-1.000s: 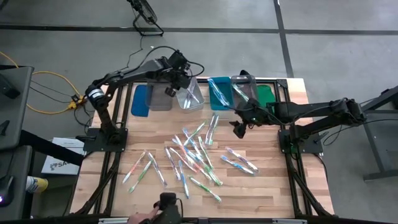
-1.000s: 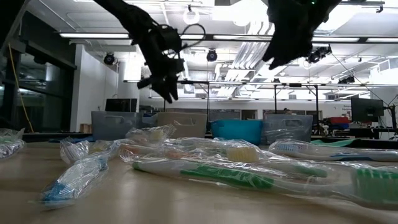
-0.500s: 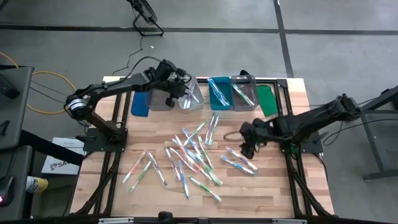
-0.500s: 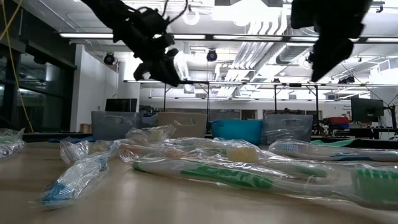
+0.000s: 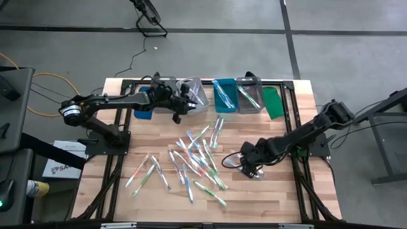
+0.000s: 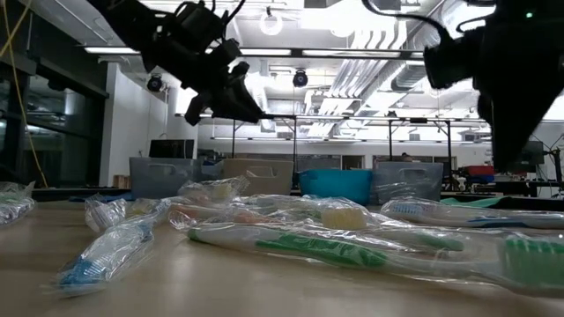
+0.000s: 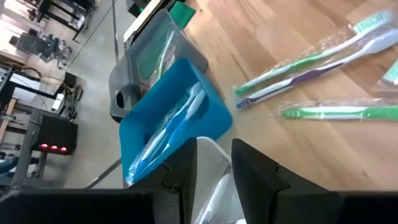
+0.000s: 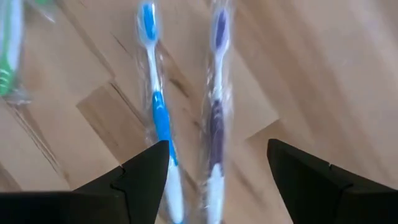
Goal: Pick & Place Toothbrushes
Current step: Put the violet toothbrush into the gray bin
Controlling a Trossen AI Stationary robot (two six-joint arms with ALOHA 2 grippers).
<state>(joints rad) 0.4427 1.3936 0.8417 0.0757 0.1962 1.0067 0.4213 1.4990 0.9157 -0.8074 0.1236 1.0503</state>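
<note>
The right gripper [image 5: 249, 166] hangs low over the wooden surface [image 5: 273, 197] with its fingers [image 8: 140, 180] spread wide and nothing between them. In the right wrist view two wrapped toothbrushes lie side by side directly under that gap: a blue toothbrush [image 8: 155, 112] nearer one finger and a purple toothbrush [image 8: 214, 118] just beside it, both flat on the surface and running lengthwise ahead of the gripper. Neither finger touches them. A green toothbrush [image 8: 7, 59] lies off to the side, outside the fingers' span.

The main scatter of toothbrushes [image 5: 197, 156] lies beside this gripper, toward the middle of the surface, well apart from its fingers.

The left gripper [image 5: 178, 109] is raised near the row of bins at the far edge. Its fingers [image 7: 183, 177] stand only slightly apart, with something clear between them. Just ahead of them sits the teal bin [image 7: 180, 118] with wrapped toothbrushes inside, and a clear bin [image 7: 152, 53] stands beyond it. Three loose toothbrushes [image 7: 311, 59] lie on the surface in front of the bins, well away from this gripper.
</note>
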